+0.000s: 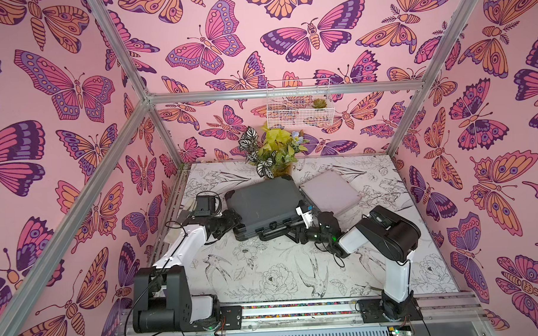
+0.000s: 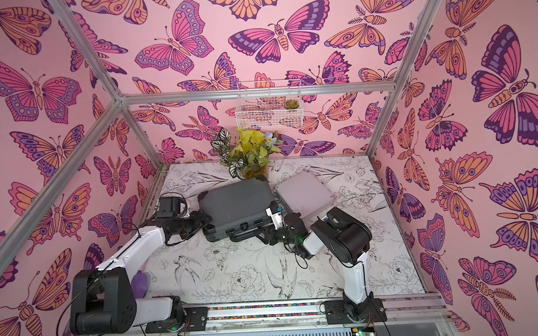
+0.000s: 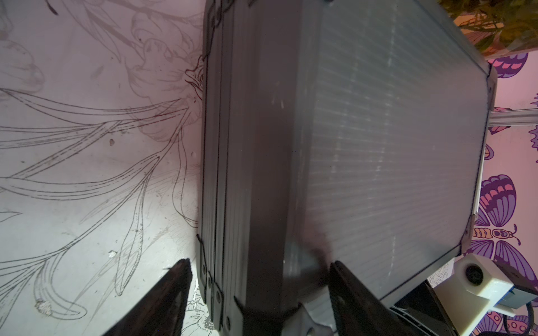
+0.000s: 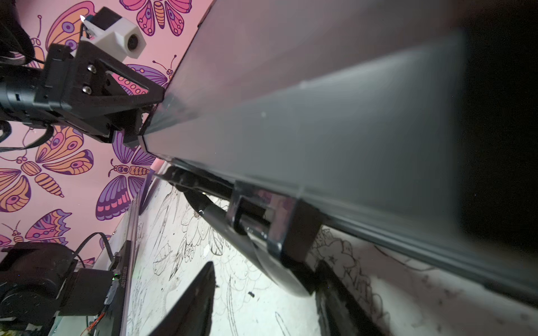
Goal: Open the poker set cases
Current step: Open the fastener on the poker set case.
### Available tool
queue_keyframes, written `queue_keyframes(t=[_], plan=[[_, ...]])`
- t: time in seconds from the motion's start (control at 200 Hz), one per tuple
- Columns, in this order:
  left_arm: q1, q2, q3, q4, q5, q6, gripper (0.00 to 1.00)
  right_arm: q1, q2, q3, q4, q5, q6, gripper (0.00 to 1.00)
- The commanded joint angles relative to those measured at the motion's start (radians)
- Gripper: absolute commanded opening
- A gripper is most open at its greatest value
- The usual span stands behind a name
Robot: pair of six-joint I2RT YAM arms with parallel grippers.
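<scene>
The larger dark grey ribbed case [image 1: 265, 199] [image 2: 238, 200] lies askew mid-table with its lid down. The smaller silvery-pink case [image 1: 330, 191] [image 2: 305, 193] lies shut just to its right, touching it. My left gripper [image 1: 234, 217] [image 3: 260, 261] is open and straddles the grey case's [image 3: 393, 145] near-left corner: one finger lies on the lid, the other stands a sliver off the side. At that case's [image 4: 320, 131] front edge my right gripper [image 1: 290, 232] [image 4: 266, 263] is open, with the end of the carry handle [image 4: 250, 247] between its fingers, close to one of them.
A potted plant [image 1: 273, 156] stands right behind the grey case at the back of the table. A white wire basket [image 1: 299, 103] hangs on the back wall. Patterned walls close in the left and right table sides; both arm bases sit on the front rail.
</scene>
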Motion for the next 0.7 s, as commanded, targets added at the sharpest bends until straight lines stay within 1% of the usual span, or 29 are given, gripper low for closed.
queue_keyframes(t=[0.0, 0.22, 0.31, 0.391, 0.546, 0.696], plan=[[0.002, 0.034, -0.028, -0.069, -0.049, 0.002, 0.76, 0.011, 0.008, 0.006, 0.124, -0.080, 0.038, 0.53], [0.002, 0.030, -0.028, -0.068, -0.050, 0.004, 0.76, 0.012, 0.005, 0.005, 0.127, -0.081, 0.053, 0.48], [0.002, 0.027, -0.027, -0.069, -0.054, 0.006, 0.76, 0.013, 0.007, 0.006, 0.125, -0.070, 0.069, 0.48], [0.002, 0.018, -0.023, -0.069, -0.060, 0.010, 0.76, 0.012, 0.009, 0.014, 0.114, -0.053, 0.113, 0.47], [0.002, -0.008, 0.000, -0.071, -0.064, 0.046, 0.76, 0.013, 0.027, 0.028, 0.093, -0.016, 0.228, 0.41], [0.002, -0.045, 0.026, -0.080, -0.091, 0.102, 0.76, 0.013, 0.038, 0.015, 0.114, -0.002, 0.259, 0.37]])
